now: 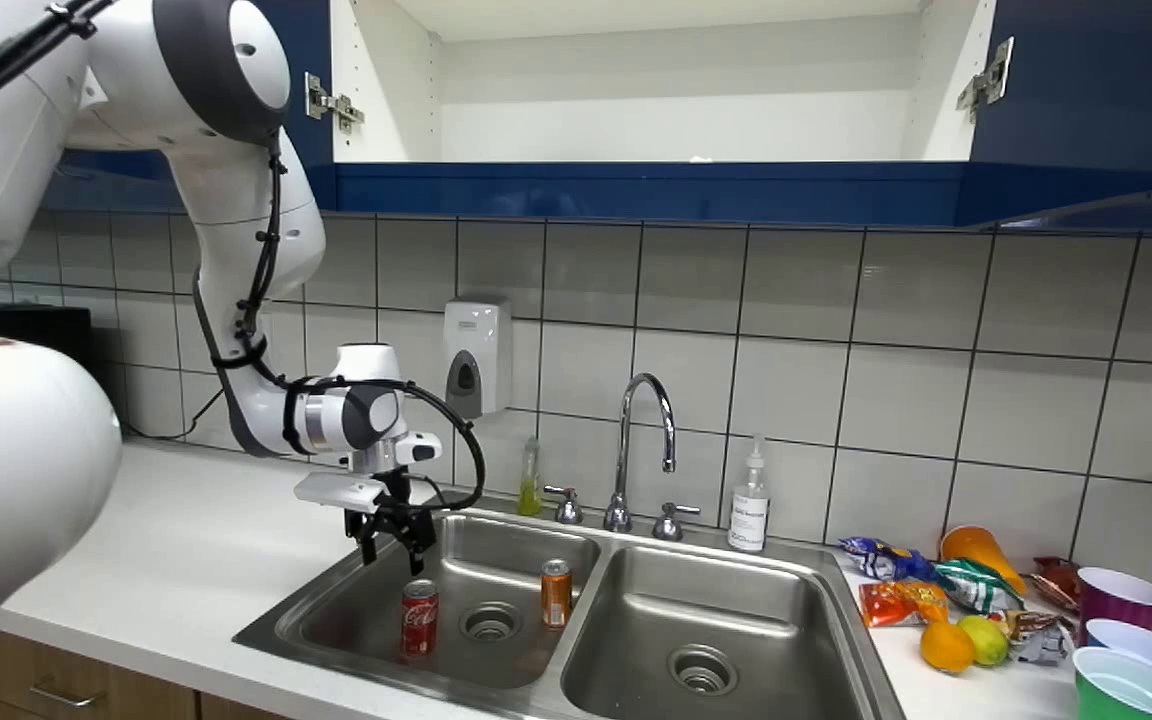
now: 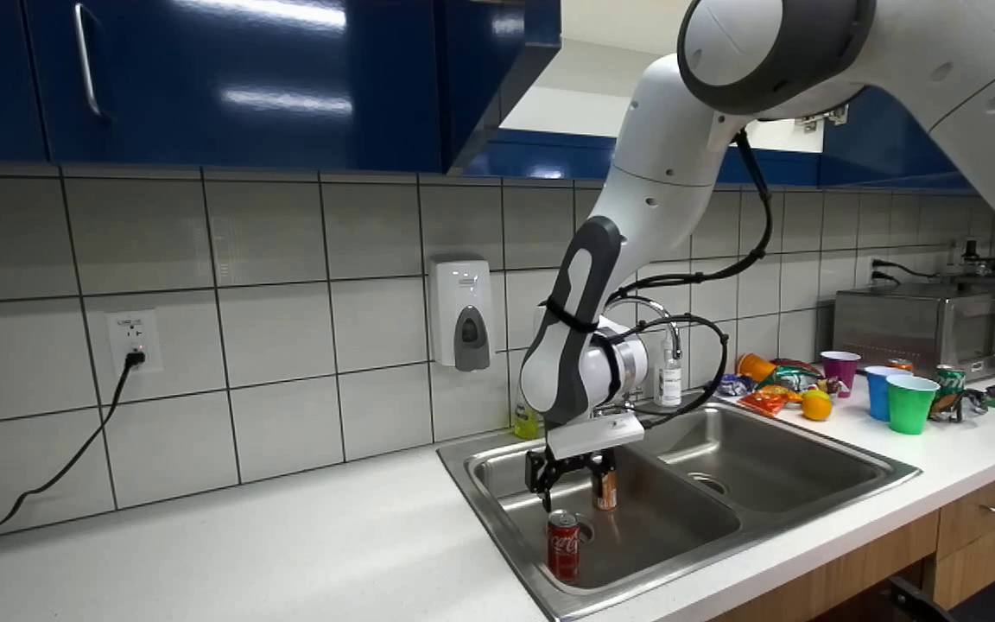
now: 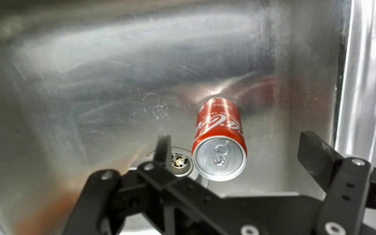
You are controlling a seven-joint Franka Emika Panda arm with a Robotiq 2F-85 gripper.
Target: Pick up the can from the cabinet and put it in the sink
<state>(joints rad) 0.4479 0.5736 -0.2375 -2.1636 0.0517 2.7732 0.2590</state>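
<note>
Red can [image 3: 219, 140]: all 3 views, upright in sink [image 1: 711, 590] | orange can [image 1: 556, 594]: both exterior views only | pincer [image 3: 235, 143]: spread wide

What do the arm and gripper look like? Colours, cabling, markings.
Smooth white, rounded-link arm with dark grey joint bands; a black cable is strapped along it. Black, angular two-finger gripper with round silver-coloured screw heads. No markings legible.

The Coca-Cola can [image 3: 219, 127] is red with white script, the pincer [image 1: 393, 556] black, the cabinet [image 1: 636, 190] blue outside.
</note>
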